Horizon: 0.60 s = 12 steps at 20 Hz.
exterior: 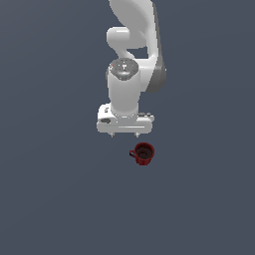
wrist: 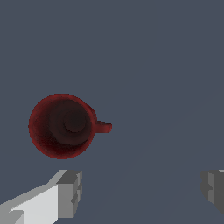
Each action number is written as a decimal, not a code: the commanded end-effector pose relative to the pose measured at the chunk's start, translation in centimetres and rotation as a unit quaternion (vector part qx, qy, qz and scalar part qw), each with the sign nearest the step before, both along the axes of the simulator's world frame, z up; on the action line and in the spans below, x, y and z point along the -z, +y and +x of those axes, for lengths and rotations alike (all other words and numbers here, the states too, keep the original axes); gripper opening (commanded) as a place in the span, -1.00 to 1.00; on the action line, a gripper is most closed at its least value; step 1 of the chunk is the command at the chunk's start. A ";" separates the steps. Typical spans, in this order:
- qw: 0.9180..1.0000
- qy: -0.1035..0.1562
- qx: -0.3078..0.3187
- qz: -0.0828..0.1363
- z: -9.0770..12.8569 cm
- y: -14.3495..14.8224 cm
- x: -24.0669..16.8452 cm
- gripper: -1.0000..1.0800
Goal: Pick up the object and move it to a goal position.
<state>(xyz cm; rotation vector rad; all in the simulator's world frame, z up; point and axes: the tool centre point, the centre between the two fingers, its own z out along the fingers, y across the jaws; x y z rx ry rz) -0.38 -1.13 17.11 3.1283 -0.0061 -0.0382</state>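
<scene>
Item one, nearest the wrist camera: the hand [wrist: 140, 190], white body with two grey fingers [wrist: 70, 192] set wide apart, nothing between them, so it stands open and empty. Item two, just beyond the fingertips: the mug [wrist: 62, 126], small, dark red, glossy, standing upright with its mouth toward the camera. It rests on the plain grey table [wrist: 166, 65] and lies outside the span of the fingers, offset toward one of them rather than centred in the gap; no contact between mug and hand. Its loop handle [wrist: 103, 127] sticks out sideways, roughly along the line that joins the two fingers, which is the mug's long axis. Contents of the mug: none visible, only a dark interior with a paler round patch at the bottom. In the exterior view the hand [exterior: 124, 134] hangs from the white arm [exterior: 132, 55] pointing down, and the mug [exterior: 143, 154] sits a little below it in the picture and toward the exterior view's right, near but apart. Judgement: the coming move turns on this offset; the hand must shift over the mug and descend before closing, and the mug looks narrower than the open span. No goal marker is visible in either view.
</scene>
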 end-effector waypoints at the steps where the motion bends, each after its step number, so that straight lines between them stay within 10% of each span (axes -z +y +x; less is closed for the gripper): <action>1: 1.000 0.000 0.000 0.000 0.0 0.0 0.0 1.00; 12: 1.000 0.004 -0.009 0.008 0.0 1.1 0.3 1.00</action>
